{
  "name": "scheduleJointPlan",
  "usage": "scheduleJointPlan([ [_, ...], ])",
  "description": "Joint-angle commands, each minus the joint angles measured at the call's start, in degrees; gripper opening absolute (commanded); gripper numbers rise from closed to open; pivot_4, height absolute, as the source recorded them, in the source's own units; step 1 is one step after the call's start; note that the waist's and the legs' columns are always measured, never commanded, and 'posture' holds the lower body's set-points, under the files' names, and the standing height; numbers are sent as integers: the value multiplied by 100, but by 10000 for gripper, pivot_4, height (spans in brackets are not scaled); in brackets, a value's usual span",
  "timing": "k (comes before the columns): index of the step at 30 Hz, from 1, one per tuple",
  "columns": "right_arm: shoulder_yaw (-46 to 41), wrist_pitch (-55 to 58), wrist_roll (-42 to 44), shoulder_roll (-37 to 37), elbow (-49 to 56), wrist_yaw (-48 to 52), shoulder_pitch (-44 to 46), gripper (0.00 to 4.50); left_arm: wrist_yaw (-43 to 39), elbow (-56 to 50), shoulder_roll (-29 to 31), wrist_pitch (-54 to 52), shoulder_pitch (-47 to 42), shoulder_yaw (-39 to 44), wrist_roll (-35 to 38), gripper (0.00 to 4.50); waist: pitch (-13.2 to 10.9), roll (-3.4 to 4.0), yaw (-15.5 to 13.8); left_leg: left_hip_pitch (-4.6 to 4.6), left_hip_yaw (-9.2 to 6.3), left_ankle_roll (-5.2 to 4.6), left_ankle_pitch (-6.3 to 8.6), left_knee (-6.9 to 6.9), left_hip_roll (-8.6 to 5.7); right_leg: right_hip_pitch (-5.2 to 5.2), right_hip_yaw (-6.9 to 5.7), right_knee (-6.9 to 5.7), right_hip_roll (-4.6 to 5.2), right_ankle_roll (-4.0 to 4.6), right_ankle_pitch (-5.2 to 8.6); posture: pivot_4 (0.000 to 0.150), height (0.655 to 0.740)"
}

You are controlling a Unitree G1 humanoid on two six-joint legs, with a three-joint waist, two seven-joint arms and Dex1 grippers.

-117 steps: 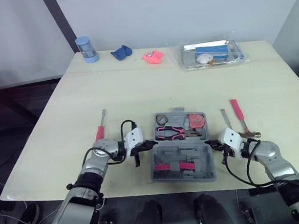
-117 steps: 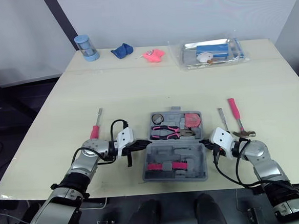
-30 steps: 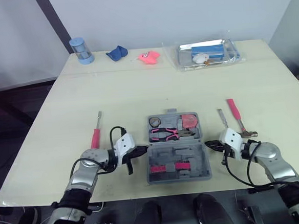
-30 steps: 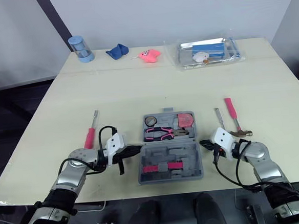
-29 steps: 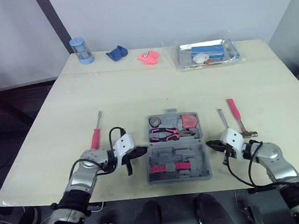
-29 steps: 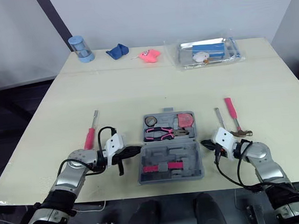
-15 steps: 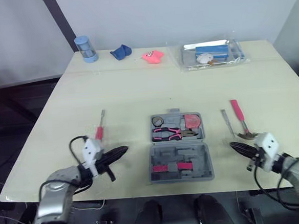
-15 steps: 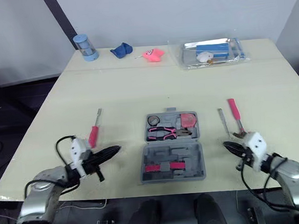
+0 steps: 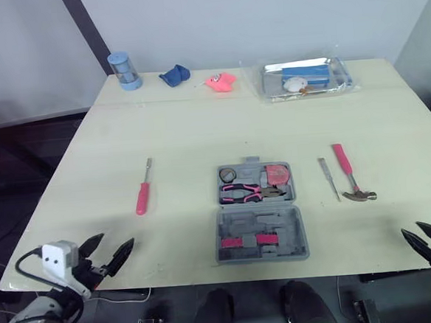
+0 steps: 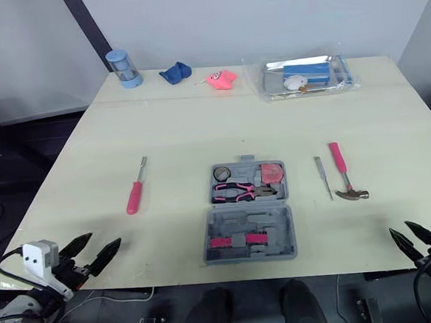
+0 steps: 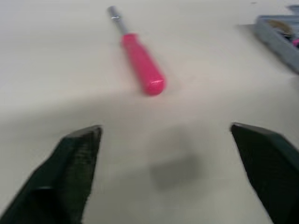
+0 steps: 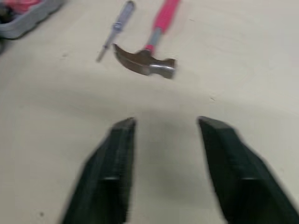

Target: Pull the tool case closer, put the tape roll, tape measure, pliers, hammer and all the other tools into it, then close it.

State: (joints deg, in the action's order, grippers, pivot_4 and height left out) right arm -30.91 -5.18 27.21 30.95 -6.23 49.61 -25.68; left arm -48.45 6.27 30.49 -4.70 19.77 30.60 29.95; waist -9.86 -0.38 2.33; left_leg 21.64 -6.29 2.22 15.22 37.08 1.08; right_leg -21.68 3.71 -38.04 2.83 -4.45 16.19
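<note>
Left eye view: the grey moulded-plastic tool case [image 9: 260,214] lies open on the pale bench [image 9: 198,126], with a pink-handled, steel-headed hammer [image 9: 347,173] to its right and a pink screwdriver [image 9: 142,196] to its left. The left hand [image 9: 114,241] and right hand [image 9: 412,229] hover at the near edge, tapered fingers apart.

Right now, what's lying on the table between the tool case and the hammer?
A slim grey screwdriver, close beside the hammer and apart from the tool case; the left eye view shows it.
</note>
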Motion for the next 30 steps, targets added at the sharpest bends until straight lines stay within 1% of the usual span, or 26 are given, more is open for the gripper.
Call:
scheduleJointPlan([
  [1,-298,-108,178,-9,-129,43,-63,41381,68,-43,-35,12,101,239,145,45000,0,0,-3,0,0,0,0,0,0,0,0,1,0,0,0,1500,7400],
  [2,-308,-115,169,-5,-163,46,-62,43920,77,-88,-39,-2,115,234,149,45000,0,0,-3,0,1,0,0,0,0,0,0,2,0,0,0,1500,7400],
  [4,-309,-122,157,-5,-176,42,-73,43920,98,-172,-36,-37,132,220,166,45000,1,0,-2,0,2,0,0,0,0,0,2,2,0,0,0,1500,7400],
  [10,-233,64,172,-20,314,-117,-119,43920,81,-140,10,-45,36,202,157,45000,1,1,0,0,3,0,0,0,0,0,2,1,0,0,0,1500,7400],
  [14,-176,374,245,41,1002,-289,-104,43920,-44,-393,32,-93,-21,31,144,45000,2,1,-1,0,4,0,0,0,0,0,4,1,0,-1,-1,1500,7400],
  [20,53,852,185,93,1633,-447,-16,43920,-180,-629,112,-137,-303,-121,165,45000,4,-2,-7,1,3,1,0,0,0,0,4,2,0,-2,-1,1500,7400],
  [25,370,1180,64,104,1908,-696,303,43920,-586,-1070,372,-255,-544,-352,305,45000,4,-1,-8,1,3,1,0,0,0,0,3,2,0,-1,-2,1500,7400],
  [30,930,1745,-91,68,2054,-1061,853,43920,-1301,-1432,851,-396,-958,-758,426,45000,4,1,-1,1,4,1,0,1,0,0,3,1,-1,-1,-3,1500,7400],
])
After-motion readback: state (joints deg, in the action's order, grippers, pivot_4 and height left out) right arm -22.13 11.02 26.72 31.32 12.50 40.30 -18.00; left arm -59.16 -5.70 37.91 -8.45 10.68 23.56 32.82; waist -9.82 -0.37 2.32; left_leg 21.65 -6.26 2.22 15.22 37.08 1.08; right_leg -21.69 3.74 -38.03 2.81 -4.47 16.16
